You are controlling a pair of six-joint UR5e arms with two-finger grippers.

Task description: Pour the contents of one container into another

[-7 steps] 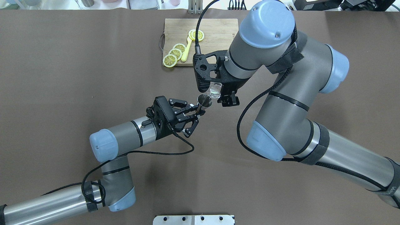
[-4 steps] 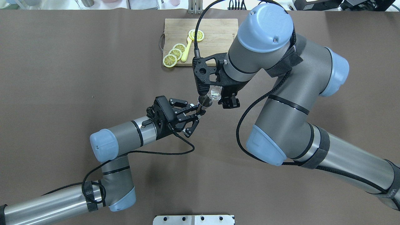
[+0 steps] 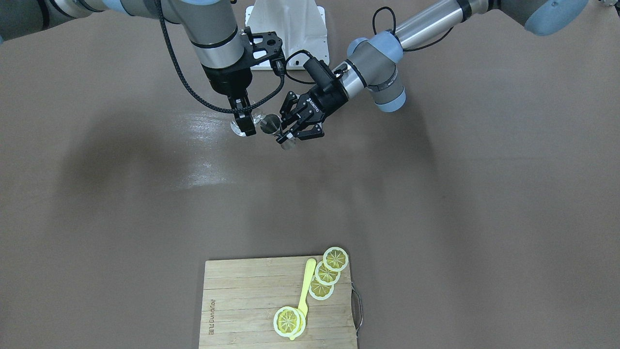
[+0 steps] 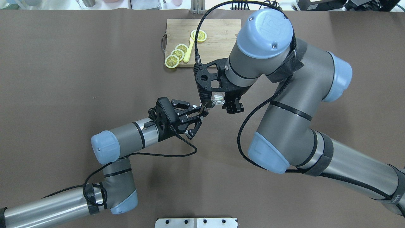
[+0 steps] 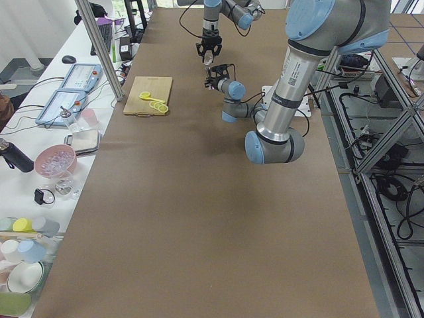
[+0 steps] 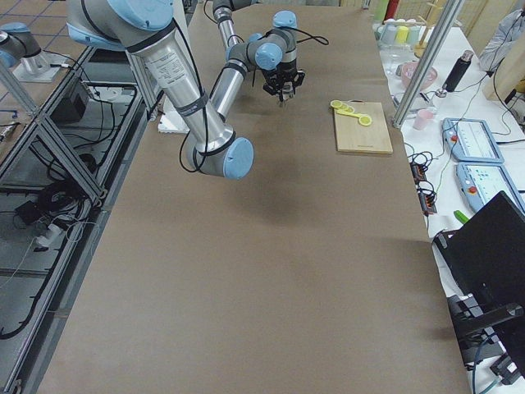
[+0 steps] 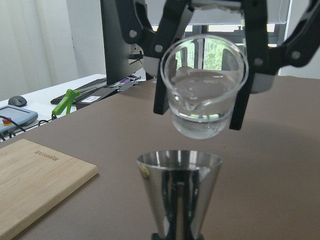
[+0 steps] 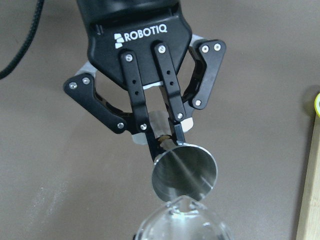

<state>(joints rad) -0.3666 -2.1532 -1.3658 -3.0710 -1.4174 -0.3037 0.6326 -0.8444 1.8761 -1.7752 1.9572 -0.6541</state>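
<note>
My right gripper (image 7: pixel 205 107) is shut on the small clear glass (image 7: pixel 204 92), which holds clear liquid and is tipped with its mouth toward the left wrist camera. The glass (image 4: pixel 217 98) hangs just above the rim of the grey metal jigger (image 7: pixel 179 190). In the right wrist view its lip (image 8: pixel 182 220) overlaps the jigger's open top cone (image 8: pixel 184 172). My left gripper (image 8: pixel 162 142) is shut on the jigger's narrow waist and holds it upright above the table. From overhead the jigger (image 4: pixel 204 105) is mostly hidden by the right wrist. I see no stream of liquid.
A wooden cutting board (image 4: pixel 218 31) with lemon slices (image 4: pixel 177 53) and a yellow spoon (image 4: pixel 189 50) lies at the table's far side, behind the grippers. A metal plate (image 4: pixel 196 222) sits at the near edge.
My right arm has carried the glass slightly down in the overhead view, closer to the jigger's top. The left arm and the jigger have stayed put.
</note>
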